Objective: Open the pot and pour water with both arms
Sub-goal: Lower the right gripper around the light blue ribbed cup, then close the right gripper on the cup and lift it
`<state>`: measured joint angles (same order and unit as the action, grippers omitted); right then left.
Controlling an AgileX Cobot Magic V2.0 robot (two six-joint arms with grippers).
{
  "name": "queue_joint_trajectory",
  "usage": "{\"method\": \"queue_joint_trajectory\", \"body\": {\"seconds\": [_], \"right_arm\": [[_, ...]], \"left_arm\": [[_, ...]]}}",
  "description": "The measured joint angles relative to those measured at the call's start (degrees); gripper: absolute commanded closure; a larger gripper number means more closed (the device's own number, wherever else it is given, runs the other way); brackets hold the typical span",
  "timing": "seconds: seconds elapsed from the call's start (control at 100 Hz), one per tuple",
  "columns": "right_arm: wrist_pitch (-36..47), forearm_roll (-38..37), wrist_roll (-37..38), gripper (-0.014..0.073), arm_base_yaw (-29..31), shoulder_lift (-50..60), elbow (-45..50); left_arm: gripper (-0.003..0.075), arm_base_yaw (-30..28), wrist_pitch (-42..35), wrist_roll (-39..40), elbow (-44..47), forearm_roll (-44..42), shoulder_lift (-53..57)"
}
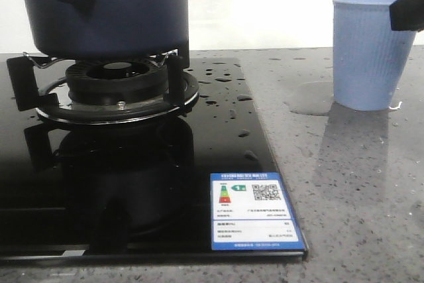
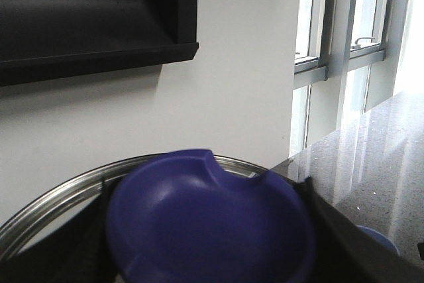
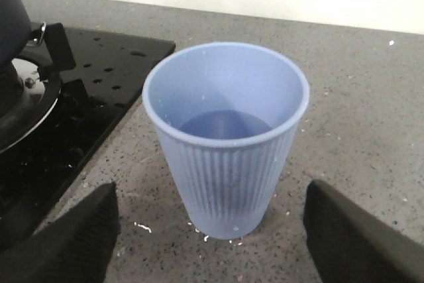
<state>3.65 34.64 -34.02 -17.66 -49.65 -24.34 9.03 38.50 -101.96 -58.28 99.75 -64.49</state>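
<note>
while the pot [image 1: 106, 8] sits upright on the burner [image 1: 116, 81], the right end effector [image 3: 212, 230] gapes wide, empty.

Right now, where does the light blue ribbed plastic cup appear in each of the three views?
Front view: light blue ribbed plastic cup at far right, on the grey speckled counter, beside a puddle.
Left wrist view: only a blue sliver at lower right, perhaps its rim; I cannot tell.
Right wrist view: centre, between the open claw's fingers.
Shared landmark: the black glass stove.
</note>
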Motion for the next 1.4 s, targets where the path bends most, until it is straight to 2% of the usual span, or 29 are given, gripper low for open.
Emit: {"method": "queue_joint_trajectory", "body": {"seconds": [0.27,0.62,0.81,1.17,1.4], "right_arm": [[0.9,1.7,0.0,0.0095,0.0,0.0,0.1],[8.7,-3.0,0.0,0.0095,-4.3,-1.3,1.7],[14.1,0.4,0.2,0.0095,-4.9,-5.6,1.7],[15.4,2.2,0.3,0.0095,-5.0,-7.2,1.7],[17.7,-0.2,0.6,0.0095,-8.1,-9.1,1.7]], "left_arm": [[0.0437,0.0,0.0,0.0,0.0,0.0,0.0],[0.0437,0.0,0.6,0.0,0.0,0.0,0.0],[0.0437,0.0,1.0,0.0,0.0,0.0,0.0],[0.0437,0.0,1.5,0.0,0.0,0.0,0.1],[0.0437,0.0,1.5,0.0,0.0,0.0,0.1]]}}
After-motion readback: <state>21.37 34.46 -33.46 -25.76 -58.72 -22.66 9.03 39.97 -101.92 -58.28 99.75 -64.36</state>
